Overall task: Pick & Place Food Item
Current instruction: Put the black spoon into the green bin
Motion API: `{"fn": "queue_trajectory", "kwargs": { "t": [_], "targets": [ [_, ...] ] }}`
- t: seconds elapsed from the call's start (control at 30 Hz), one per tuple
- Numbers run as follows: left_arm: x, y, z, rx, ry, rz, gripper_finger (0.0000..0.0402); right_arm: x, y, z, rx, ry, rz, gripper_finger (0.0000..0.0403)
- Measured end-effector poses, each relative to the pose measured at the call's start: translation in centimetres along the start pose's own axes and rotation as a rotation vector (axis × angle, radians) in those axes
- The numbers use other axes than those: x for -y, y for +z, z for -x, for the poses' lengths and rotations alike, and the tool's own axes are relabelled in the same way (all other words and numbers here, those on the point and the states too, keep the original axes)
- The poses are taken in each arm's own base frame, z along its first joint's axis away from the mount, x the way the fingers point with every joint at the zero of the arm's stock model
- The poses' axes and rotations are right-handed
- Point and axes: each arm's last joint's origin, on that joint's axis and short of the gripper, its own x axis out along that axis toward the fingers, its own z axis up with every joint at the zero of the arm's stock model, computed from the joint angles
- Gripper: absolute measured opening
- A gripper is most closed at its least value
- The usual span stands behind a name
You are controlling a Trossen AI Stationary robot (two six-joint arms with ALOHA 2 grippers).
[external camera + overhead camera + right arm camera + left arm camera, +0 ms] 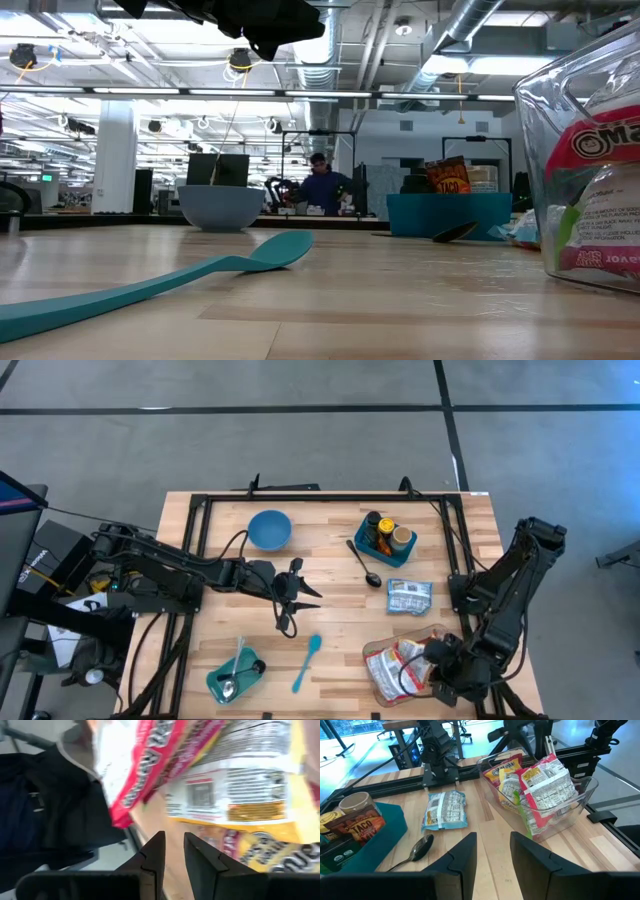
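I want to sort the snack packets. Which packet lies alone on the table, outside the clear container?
The pale blue-and-white packet, lying flat on the wood between the teal bin and the clear container. The others stand inside that container.

You're looking at a worktop with a bowl sitting at the far left and a bin of jars at the far right. A spoon is lying between them, a packet just nearer, and a tub of packets at the near right.
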Motion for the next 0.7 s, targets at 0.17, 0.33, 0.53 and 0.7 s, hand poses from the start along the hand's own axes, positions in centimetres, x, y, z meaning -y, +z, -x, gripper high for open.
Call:
{"fn": "queue_trajectory", "kwargs": {
  "t": [0.17, 0.33, 0.53, 0.7],
  "targets": [
    [0.0, 0.0, 0.0, 0.000, 0.000, 0.000, 0.0111, 0.4, 0.6, -0.1, 0.030, -0.043, 0.002, 0.0066],
    [0.0, 0.0, 0.0, 0.000, 0.000, 0.000, 0.0111, 0.4, 1.5, 0.0, 0.044, -0.044, 0.048, 0.0066],
    [0.0, 0.0, 0.0, 0.000, 0.000, 0.000, 0.0111, -0.4, 3.0, 1.0, 0.114, -0.038, 0.151, 0.0066],
    [0.0, 0.0, 0.0, 0.000, 0.000, 0.000, 0.0111, -0.8, 4.4, 2.0, 0.177, -0.072, 0.232, 0.0066]
  ]
}}
